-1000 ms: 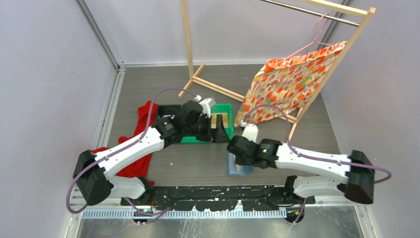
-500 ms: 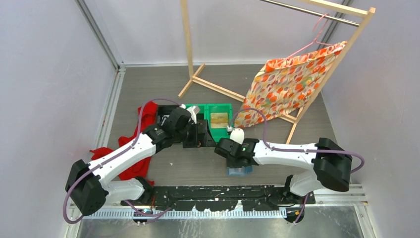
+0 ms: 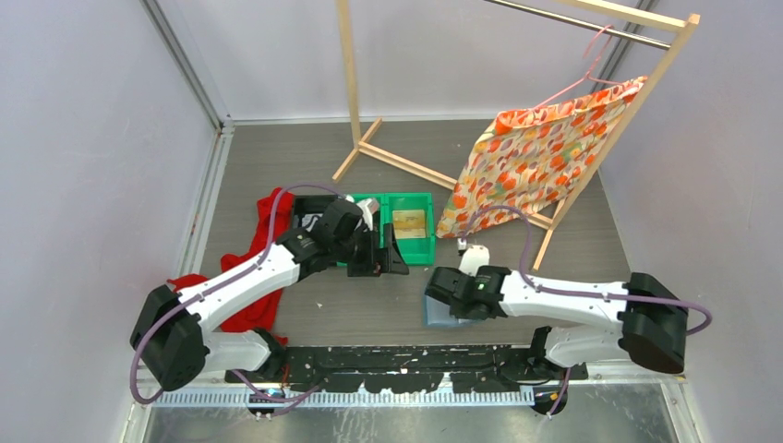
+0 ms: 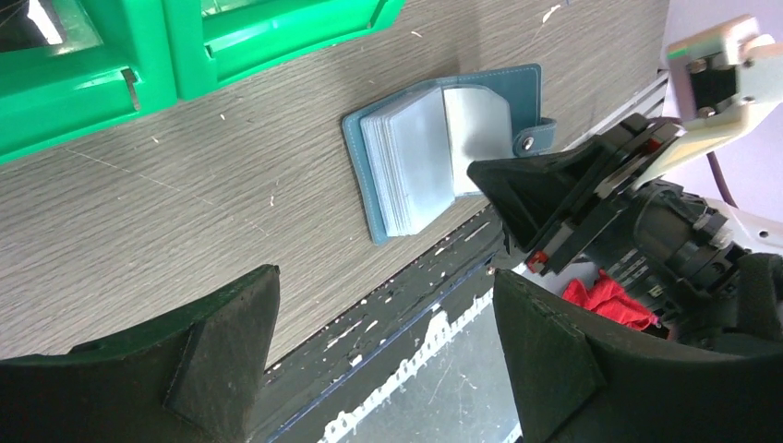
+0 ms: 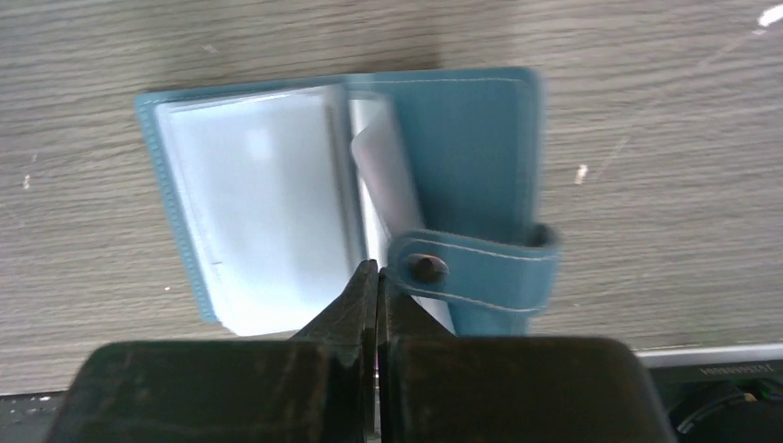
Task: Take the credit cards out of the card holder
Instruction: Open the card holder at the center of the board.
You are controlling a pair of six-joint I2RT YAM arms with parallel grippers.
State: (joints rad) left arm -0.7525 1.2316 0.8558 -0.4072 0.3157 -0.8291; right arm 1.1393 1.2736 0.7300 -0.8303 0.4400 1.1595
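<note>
Lying open, card holder [image 5: 466, 157] shows pale pockets [image 5: 258, 221].

My top view looks down from above the near edge; both wrist views look closely down at the bench [image 4: 138, 231], sharing the card holder [image 4: 434, 157].

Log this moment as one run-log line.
card holder: open, flat on table | left end effector: open, empty | right end effector: shut, tips at card holder pockets
</note>
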